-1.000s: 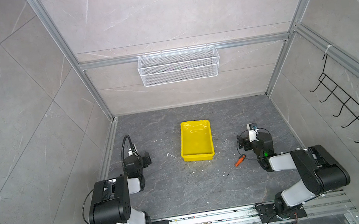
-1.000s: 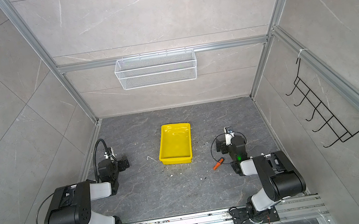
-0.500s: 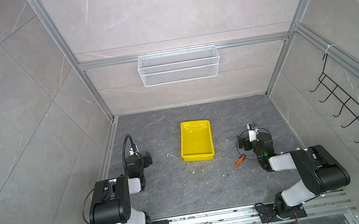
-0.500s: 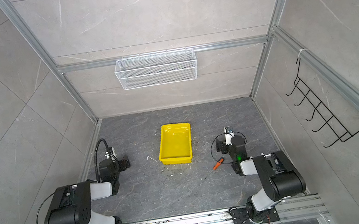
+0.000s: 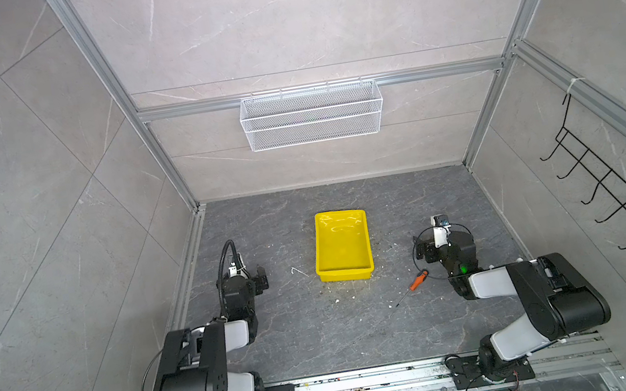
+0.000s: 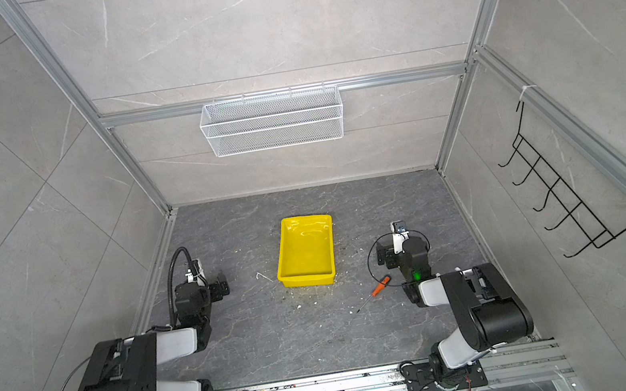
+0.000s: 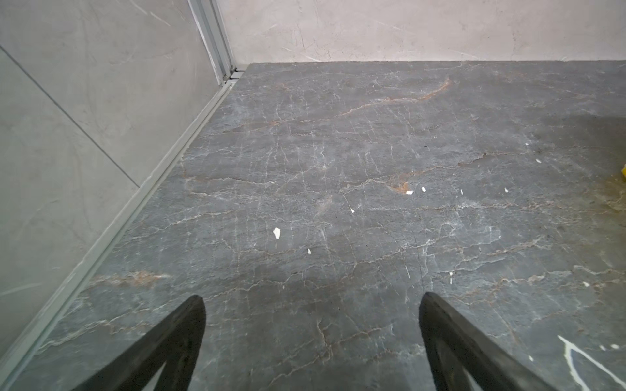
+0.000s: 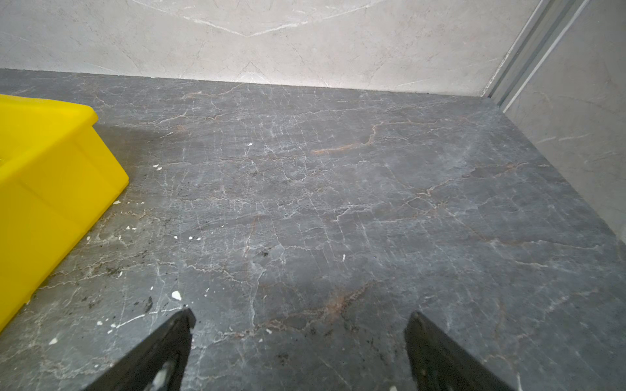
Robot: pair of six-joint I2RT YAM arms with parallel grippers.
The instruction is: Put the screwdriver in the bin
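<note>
The screwdriver (image 5: 416, 282) lay flat on the dark stone tabletop (image 5: 325, 342). It was outside the yellow bin (image 5: 346, 276), near that bin's front right corner but not touching it. Its orange handle pointed toward my right arm. My right gripper (image 8: 300, 320) hung just beyond it with jaws spread wide and empty, facing bare stone, so its wrist camera caught only the bin's side wall (image 8: 50, 189) and no tool. I judged this the nearer arm, placed for the pickup once turned back. My left gripper (image 7: 312, 299), jaws also apart and empty, sat low across the bin, out of the way.
</note>
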